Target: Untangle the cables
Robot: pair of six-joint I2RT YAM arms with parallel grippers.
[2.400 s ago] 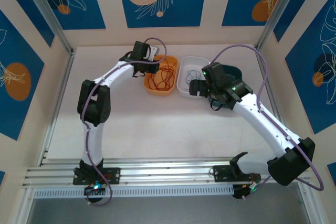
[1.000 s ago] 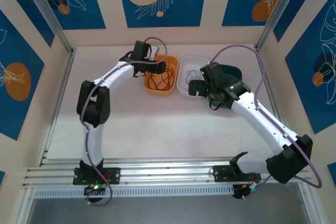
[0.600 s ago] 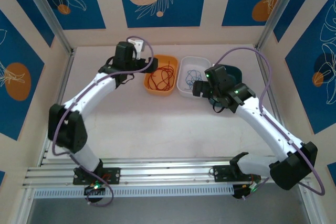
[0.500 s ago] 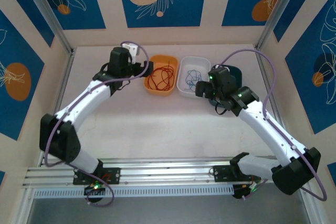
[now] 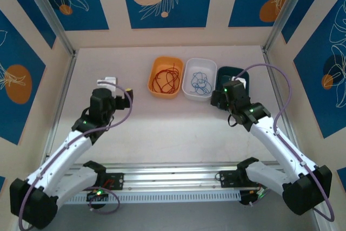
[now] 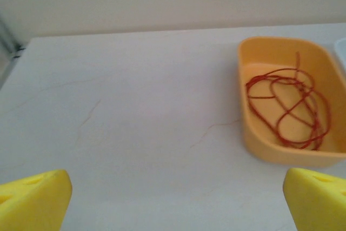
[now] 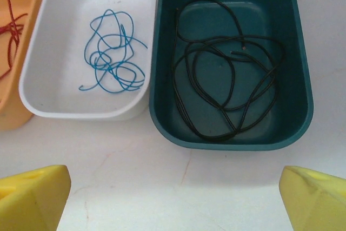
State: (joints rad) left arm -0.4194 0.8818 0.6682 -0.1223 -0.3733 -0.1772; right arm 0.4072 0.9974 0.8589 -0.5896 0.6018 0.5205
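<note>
Orange tray (image 6: 281, 154), red cable (image 6: 292, 94); white tray (image 7: 70, 31), blue cable (image 7: 110, 58); teal tray (image 7: 232, 144), black cable (image 7: 226, 38).

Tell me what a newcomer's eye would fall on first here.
Three trays sit in a row at the far middle of the table, each with one loose cable: a red cable in the orange tray, a blue cable in the white tray, a black cable in the teal tray. The left gripper and right gripper hang on the near side of the trays, jaws wide open and empty.
</note>
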